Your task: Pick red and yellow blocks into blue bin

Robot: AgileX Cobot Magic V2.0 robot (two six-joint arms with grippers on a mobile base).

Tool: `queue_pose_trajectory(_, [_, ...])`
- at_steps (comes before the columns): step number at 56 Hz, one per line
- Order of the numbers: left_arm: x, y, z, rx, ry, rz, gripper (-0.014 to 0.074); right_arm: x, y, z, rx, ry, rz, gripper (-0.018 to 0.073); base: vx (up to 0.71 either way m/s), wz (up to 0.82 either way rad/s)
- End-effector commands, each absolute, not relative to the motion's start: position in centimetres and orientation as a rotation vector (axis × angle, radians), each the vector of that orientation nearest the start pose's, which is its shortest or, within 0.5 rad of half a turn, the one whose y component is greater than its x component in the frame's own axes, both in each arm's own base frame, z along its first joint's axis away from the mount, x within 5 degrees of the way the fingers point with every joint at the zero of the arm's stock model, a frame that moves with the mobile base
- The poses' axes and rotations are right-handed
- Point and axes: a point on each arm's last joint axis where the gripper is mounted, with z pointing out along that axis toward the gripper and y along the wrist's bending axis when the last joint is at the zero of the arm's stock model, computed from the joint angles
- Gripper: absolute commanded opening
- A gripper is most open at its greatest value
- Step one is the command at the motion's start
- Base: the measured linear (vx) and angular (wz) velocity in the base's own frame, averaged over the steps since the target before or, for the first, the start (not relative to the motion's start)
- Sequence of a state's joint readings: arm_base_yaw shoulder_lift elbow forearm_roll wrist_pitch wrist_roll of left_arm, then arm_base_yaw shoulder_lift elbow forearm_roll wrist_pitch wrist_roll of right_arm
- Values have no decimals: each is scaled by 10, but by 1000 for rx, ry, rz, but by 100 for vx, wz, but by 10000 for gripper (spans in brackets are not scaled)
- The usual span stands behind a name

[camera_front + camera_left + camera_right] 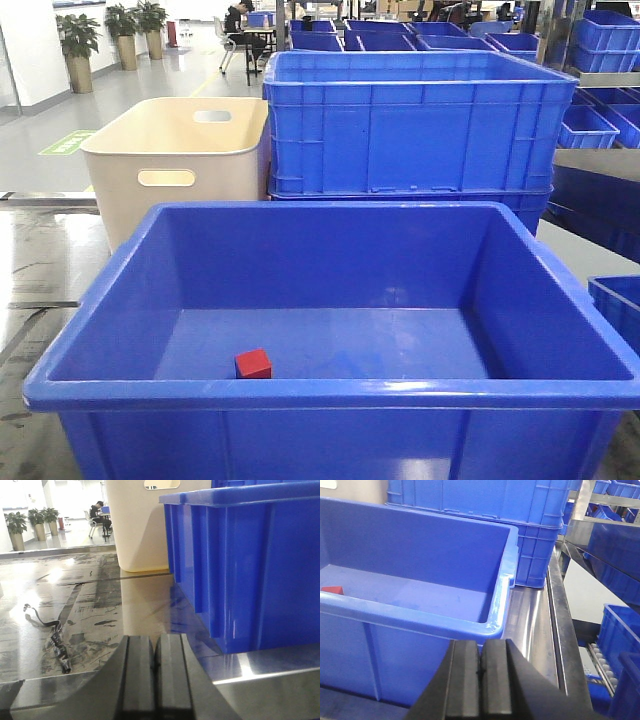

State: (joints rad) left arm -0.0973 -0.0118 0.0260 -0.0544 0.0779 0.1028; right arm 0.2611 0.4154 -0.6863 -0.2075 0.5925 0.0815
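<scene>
We see a large indoor hall with a glossy pale grey floor [150,95] that mirrors bright light from the far end. Potted plants [112,35] in tall tan planters stand along the left wall, and beyond them a person [238,22] sits at a small table with chairs. Green markings [66,142] lie on the floor at the left. Ribbed blue crates [415,125] are stacked beside a beige tub [180,160], with more crates [600,45] on shelving at the right. The worktop [90,610] is scuffed, reflective metal, with a thin dark strap [50,635] lying on it
</scene>
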Motion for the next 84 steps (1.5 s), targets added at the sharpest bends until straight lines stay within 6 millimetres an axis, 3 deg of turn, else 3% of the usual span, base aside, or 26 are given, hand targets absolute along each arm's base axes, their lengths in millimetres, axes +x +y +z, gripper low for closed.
queue_pose_trajectory(1, [54, -5, 211, 100, 1463, -47, -6, 74, 9, 376, -237, 1678, 12, -11, 0, 0])
queue_pose_trajectory(84, [54, -5, 211, 100, 1463, -47, -6, 74, 9, 376, -237, 1678, 12, -11, 0, 0])
